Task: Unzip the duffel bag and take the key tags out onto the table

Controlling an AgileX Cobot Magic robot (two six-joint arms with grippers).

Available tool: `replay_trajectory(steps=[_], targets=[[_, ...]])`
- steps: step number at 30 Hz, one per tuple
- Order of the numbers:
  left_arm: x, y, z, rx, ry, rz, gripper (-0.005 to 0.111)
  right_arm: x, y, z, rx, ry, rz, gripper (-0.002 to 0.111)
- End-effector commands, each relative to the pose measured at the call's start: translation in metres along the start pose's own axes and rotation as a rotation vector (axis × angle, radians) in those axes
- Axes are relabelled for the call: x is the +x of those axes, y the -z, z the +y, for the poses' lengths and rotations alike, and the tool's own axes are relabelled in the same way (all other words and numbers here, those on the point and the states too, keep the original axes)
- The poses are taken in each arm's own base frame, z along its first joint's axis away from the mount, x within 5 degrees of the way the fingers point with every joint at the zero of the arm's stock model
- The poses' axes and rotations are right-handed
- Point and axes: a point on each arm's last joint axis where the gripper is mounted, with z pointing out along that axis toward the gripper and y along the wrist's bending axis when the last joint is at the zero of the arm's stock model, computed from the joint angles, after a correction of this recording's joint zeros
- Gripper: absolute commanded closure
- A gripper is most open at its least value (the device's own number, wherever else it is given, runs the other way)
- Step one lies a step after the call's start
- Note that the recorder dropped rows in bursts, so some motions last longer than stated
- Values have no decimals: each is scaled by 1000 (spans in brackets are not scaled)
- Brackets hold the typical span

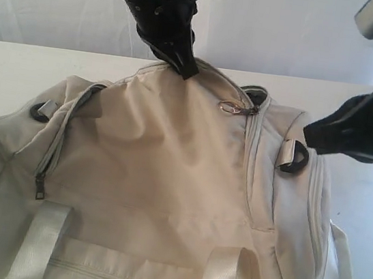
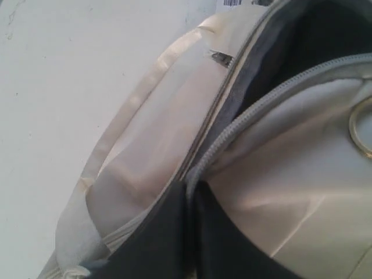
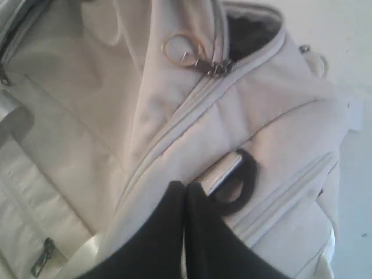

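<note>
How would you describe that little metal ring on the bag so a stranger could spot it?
Take the big cream duffel bag on the white table. Follow the grey zipper on its right up to the far end, where dark lining shows. The ring hangs off the zipper there: thin, gold-coloured metal, unlike the thick black D-rings.

1. The duffel bag (image 1: 167,178), cream-beige fabric, lies slumped on the white counter (image 1: 10,68).
2. Its grey zipper (image 1: 251,162) is parted at the far end, where dark lining (image 3: 250,32) shows. A metal ring (image 1: 230,106) hangs at the pull.
3. White webbing handles (image 1: 223,275) lie on the near side, and black D-rings (image 1: 294,157) sit at both ends.
</note>
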Motion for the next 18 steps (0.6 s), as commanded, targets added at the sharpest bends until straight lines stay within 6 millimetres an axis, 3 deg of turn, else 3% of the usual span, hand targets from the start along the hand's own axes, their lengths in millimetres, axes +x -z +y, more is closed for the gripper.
replay_trajectory(steps=[1, 4, 9, 18], targets=[[6, 5, -8, 102, -52, 57, 107, -17, -18, 2, -102, 81, -137, 108], [7, 9, -10, 113, -65, 55, 107, -24, -46, 9, -200, 301, -166, 106], [7, 10, -10, 116, -72, 58, 107, -32, -74, 4, -129, 374, -177, 71], [7, 10, -10, 117, -85, 59, 107, -38, -98, 2, -69, 460, -137, 68]])
